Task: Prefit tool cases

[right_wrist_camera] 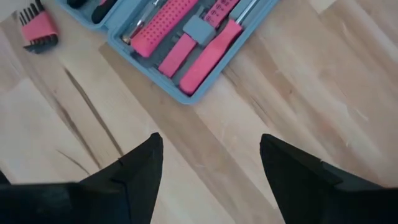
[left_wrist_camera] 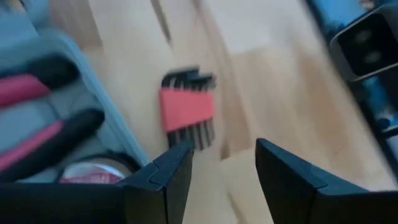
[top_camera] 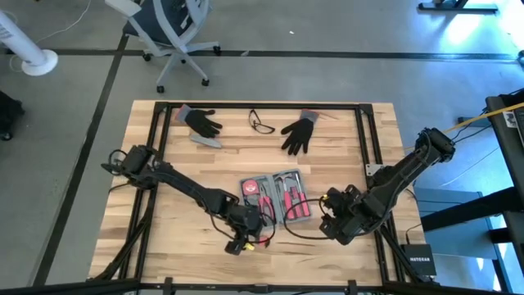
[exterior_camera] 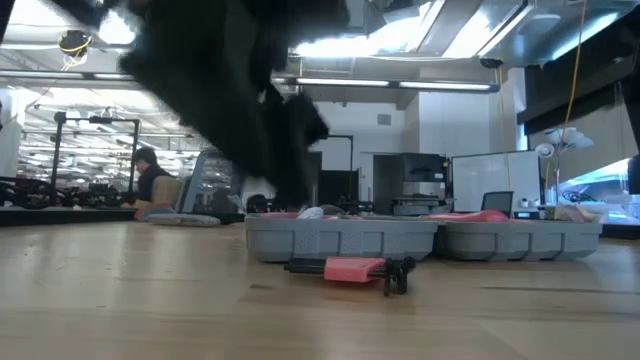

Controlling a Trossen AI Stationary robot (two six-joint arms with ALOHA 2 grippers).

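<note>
**Handling Notes: Open Tool Case on the Bench**

Wooden planking forms the work surface, a butcher-block table on a grey workshop floor with an office chair beyond its far edge.

**Left arm.** The left gripper sits near the table's front edge, just off the case's near-left corner. Its fingers stand apart with nothing between them. Directly ahead of the fingertips a red-holdered hex key set lies loose on the wood, just outside the case wall.

**Case.** The tool case lies open and flat between the two grippers, both halves facing up. Red-handled tools fill the moulded recesses; a round tape measure occupies the half nearest the left gripper.

**Right arm.** The right gripper rests just beyond the case's right side, jaws spread wide and empty, pointing at the case's corner.

**Handling assessment.**
- The shell appears to be stiff moulded plastic; loaded with steel tools, it is likely moderately heavy.
- The smooth walls will probably slide on the wood if pushed from one side only.
- Best purchase is judged to be the raised outer rim of either half, pinched across the wall thickness.
- Tools may shift if a half is tilted quickly.

Gloves and safety glasses lie well beyond the case, toward the far edge.
</note>
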